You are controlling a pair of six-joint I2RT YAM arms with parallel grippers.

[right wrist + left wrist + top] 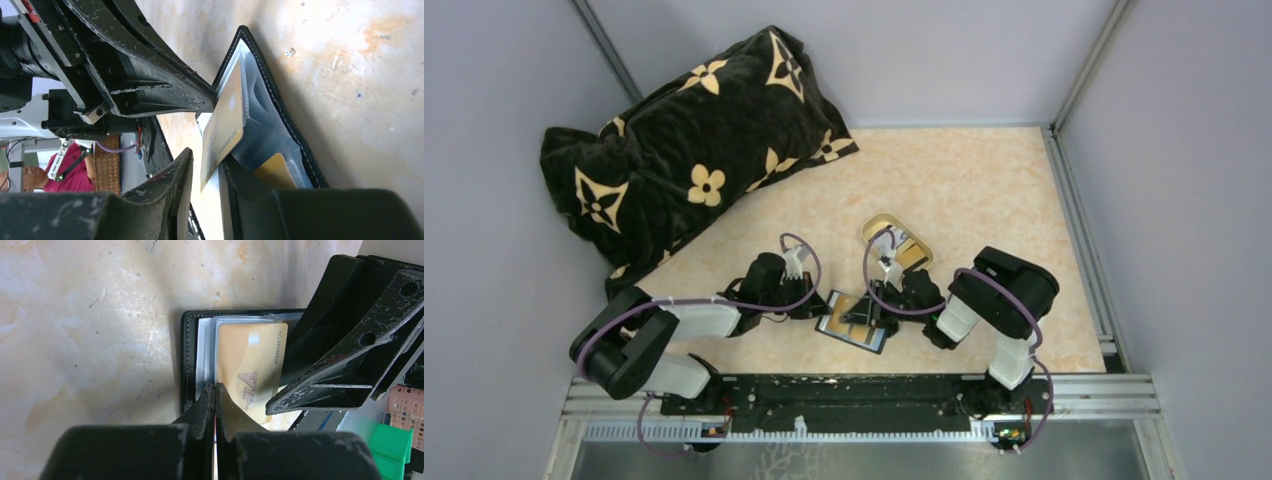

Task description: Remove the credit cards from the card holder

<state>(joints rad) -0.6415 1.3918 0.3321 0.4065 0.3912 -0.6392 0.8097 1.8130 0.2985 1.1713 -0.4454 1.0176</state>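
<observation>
The black card holder (856, 326) lies open on the table between both grippers. In the left wrist view its stitched edge (189, 360) frames pale cards (206, 355) and an orange-yellow credit card (247, 365) that sticks out of the clear sleeve. My left gripper (216, 386) is shut, pinching the holder's inner edge. My right gripper (207, 165) is open, one finger on each side of the protruding orange-yellow card (222, 135), not touching it. A second yellow card (274, 170) sits deeper in the grey-blue panel. My right fingers (345, 355) also show in the left wrist view.
A gold-rimmed oval tray (876, 225) stands just behind the grippers with an orange card (912, 252) in it. A big black flowered pillow (684, 150) fills the far left. A metal rail (864, 385) runs along the near edge.
</observation>
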